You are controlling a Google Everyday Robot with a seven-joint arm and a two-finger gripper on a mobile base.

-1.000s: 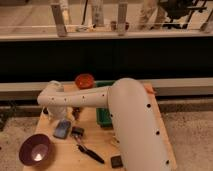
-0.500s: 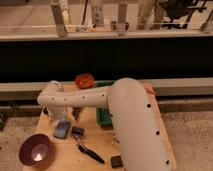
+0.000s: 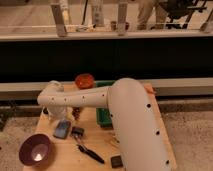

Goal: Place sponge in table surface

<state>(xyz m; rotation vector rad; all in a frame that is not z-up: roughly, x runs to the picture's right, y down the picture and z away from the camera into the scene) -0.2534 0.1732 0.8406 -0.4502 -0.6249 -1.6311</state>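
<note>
The blue-grey sponge (image 3: 62, 128) lies flat on the light wooden table surface (image 3: 60, 160), left of centre. My white arm reaches from the right across the table to the left, and its wrist bends down there. The gripper (image 3: 58, 116) hangs below that wrist, just above the far end of the sponge. I cannot tell whether it touches the sponge.
A purple bowl (image 3: 36, 150) stands at the front left. A small dark clip-like object (image 3: 77, 131) lies right of the sponge, a black elongated object (image 3: 92, 154) and a small dark square (image 3: 117, 161) nearer the front. A green tray (image 3: 103, 117) and an orange object (image 3: 84, 80) lie further back.
</note>
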